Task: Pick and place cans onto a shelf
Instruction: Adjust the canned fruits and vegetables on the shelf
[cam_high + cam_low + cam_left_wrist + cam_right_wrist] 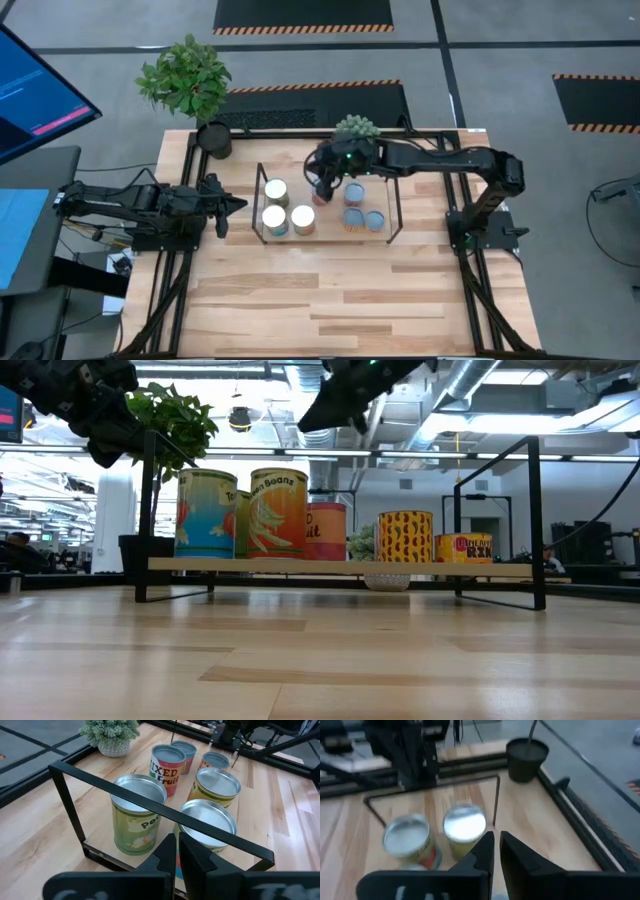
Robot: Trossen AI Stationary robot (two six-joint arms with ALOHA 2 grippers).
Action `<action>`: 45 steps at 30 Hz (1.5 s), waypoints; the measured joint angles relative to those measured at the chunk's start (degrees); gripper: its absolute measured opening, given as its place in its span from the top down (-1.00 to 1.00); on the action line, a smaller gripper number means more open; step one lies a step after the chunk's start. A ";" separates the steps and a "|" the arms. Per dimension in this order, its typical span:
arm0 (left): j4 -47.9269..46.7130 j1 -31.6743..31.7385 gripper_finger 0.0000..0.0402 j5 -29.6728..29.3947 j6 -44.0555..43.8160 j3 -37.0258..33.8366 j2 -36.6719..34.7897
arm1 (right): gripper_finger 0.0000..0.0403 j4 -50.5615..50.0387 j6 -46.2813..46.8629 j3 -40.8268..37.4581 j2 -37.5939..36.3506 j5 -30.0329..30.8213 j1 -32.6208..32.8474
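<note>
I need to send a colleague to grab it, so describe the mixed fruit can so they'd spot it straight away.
Find the low wooden shelf with black wire ends in the middle of the table. The mixed fruit can stands on it near the back edge, under the right gripper. Its neighbours wear green, orange or yellow labels; it alone is pink-red and white with red lettering.

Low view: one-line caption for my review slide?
Six cans stand in a row on the shelf; the right gripper hangs above, empty.
</note>
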 joint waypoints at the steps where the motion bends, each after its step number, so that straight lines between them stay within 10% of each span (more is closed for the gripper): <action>1: 0.02 0.00 0.96 0.00 0.00 0.00 0.00 | 0.73 1.37 0.39 0.28 0.96 -0.60 -0.20; 15: -0.35 0.00 0.96 0.04 -0.66 0.00 0.00 | 0.93 -29.82 -5.49 30.44 20.96 -2.26 -0.58; 45: -1.51 0.00 0.96 0.01 -0.48 0.00 0.00 | 0.93 -41.79 -5.65 31.14 25.45 -1.87 -0.88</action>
